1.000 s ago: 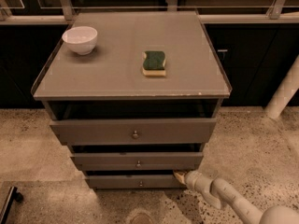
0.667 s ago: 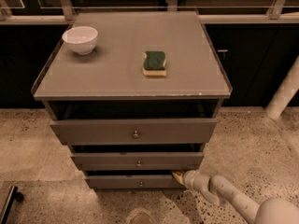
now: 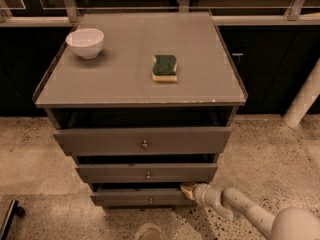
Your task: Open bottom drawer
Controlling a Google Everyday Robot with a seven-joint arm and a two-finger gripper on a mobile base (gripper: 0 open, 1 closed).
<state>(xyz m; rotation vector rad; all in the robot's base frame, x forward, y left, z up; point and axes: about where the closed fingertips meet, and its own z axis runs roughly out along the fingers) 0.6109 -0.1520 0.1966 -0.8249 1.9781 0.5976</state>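
The grey cabinet [image 3: 140, 64] has three drawers. The bottom drawer [image 3: 130, 198] is the lowest, slimmest grey front with a small round knob [image 3: 150, 200]; a dark gap shows above it. My gripper [image 3: 187, 189] comes in from the lower right on a white arm and sits at the top right edge of the bottom drawer front, to the right of the knob.
A white bowl [image 3: 85, 42] and a green-and-yellow sponge [image 3: 164, 67] rest on the cabinet top. The top drawer [image 3: 144, 140] and middle drawer [image 3: 146, 172] stand above. A white post [image 3: 305, 96] is at the right. The floor is speckled stone.
My gripper has moved slightly left, closer in along the bottom drawer's top right edge. The bottom drawer has come out slightly; the other drawers look unchanged.
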